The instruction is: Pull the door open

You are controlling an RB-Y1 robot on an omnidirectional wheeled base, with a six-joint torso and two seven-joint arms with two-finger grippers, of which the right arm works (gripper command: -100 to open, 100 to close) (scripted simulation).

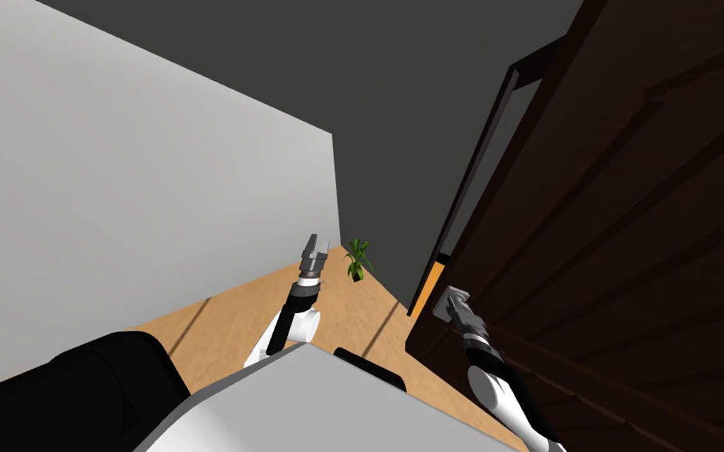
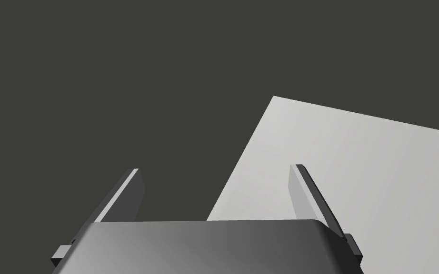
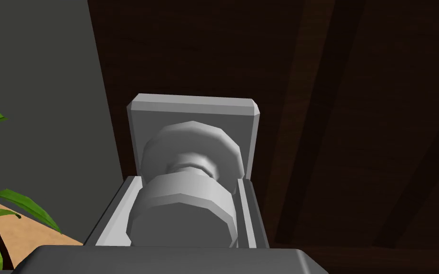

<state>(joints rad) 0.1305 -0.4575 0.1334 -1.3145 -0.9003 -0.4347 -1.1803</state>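
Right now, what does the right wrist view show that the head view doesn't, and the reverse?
Right wrist view: the round grey knob on its square plate, with the right gripper's fingers pressing its sides. Head view: the left gripper, raised and open beside a light grey wall. Both: the dark brown door, the plant, the wooden floor and the right gripper.

I see the door (image 1: 627, 196) as dark brown wood, matt, with faint grain; its knob (image 3: 185, 214) looks smooth, dull grey; the floor (image 1: 227, 310) is light wood
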